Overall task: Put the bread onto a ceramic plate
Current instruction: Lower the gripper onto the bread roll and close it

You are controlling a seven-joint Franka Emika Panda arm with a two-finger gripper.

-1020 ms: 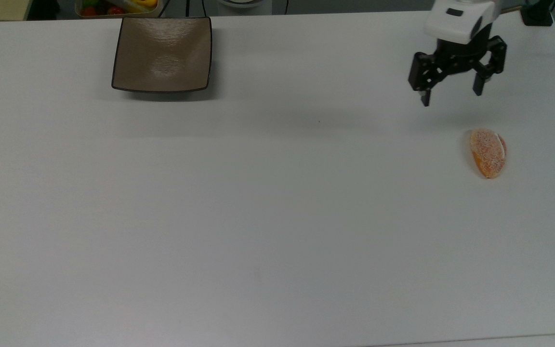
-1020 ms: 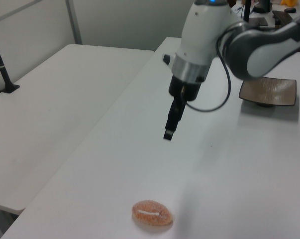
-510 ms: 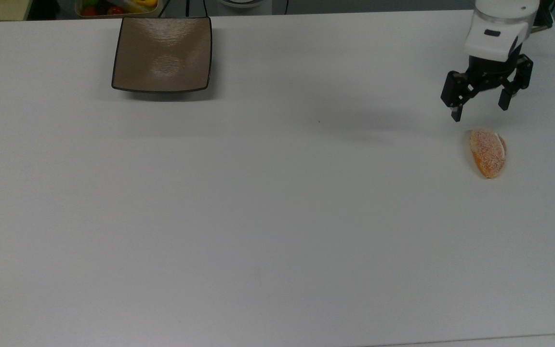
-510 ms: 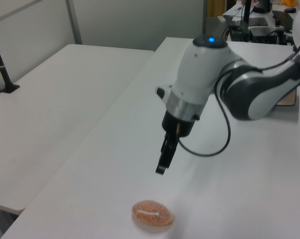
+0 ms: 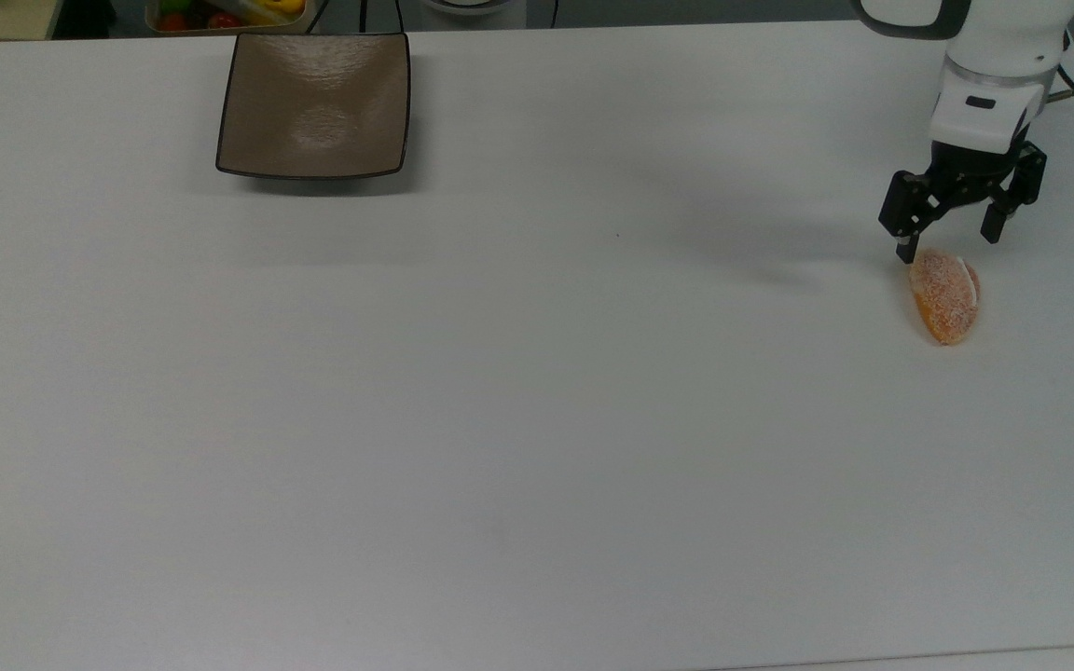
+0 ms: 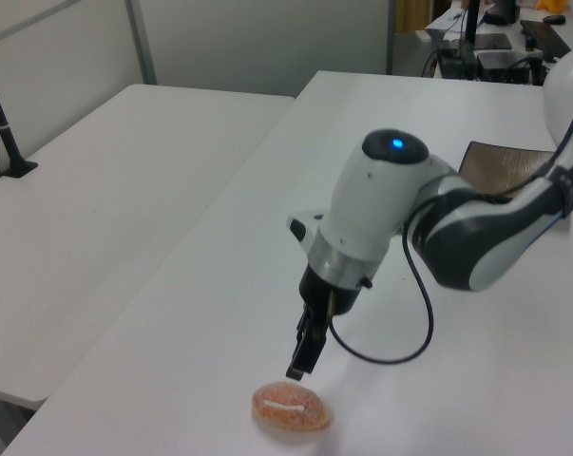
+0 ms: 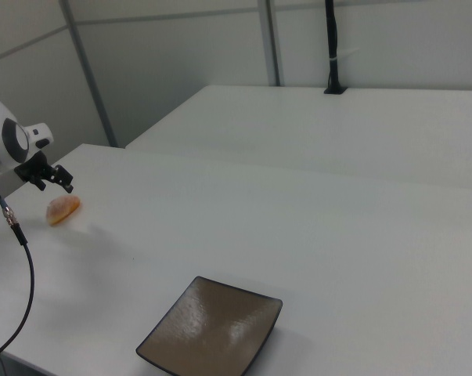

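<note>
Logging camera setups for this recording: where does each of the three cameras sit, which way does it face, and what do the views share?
Top view: high above, looking down on the white table; shows the gripper, open, by the bread.
Left view: low at the bread end, facing along the table toward the ceramic plate; shows the arm.
Right view: at the ceramic plate end, facing the bread; shows the wrist.
All share bread and plate.

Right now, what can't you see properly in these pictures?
- Plate, left view: the arm covers part of it.
- Fruit tray, top view: cut off by the top edge, so its contents can't be counted.
- Bread, right view: too small to show its cream line.
- Gripper fingers, left view: seen edge-on, so the gap between them is hidden.
</note>
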